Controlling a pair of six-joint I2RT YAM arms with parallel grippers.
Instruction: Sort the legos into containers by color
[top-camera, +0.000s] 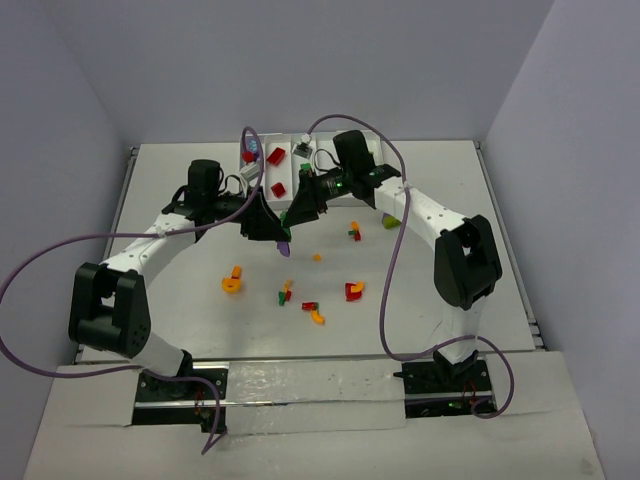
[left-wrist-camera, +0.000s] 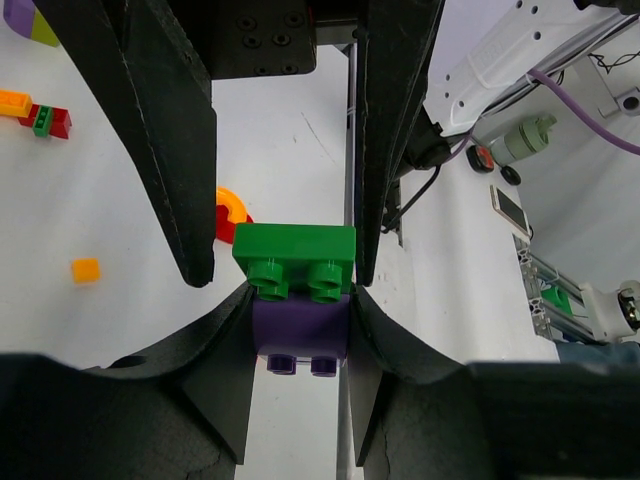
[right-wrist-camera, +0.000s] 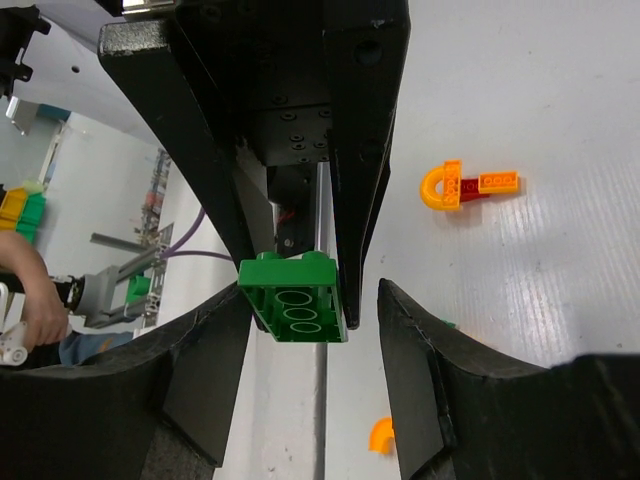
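Left gripper (left-wrist-camera: 298, 335) pinching purple brick (left-wrist-camera: 300, 322) by its sides, over table (top-camera: 180, 300), just in front of tray (top-camera: 289, 150). Green brick (right-wrist-camera: 295, 298) stuck onto purple one. Right gripper (right-wrist-camera: 312, 300) spread around green brick: one finger close against it, gap showing at other finger. Red bricks (top-camera: 275, 155) lie in tray. Loose bricks (top-camera: 232, 283), orange, red, green, scattered on table between arms.
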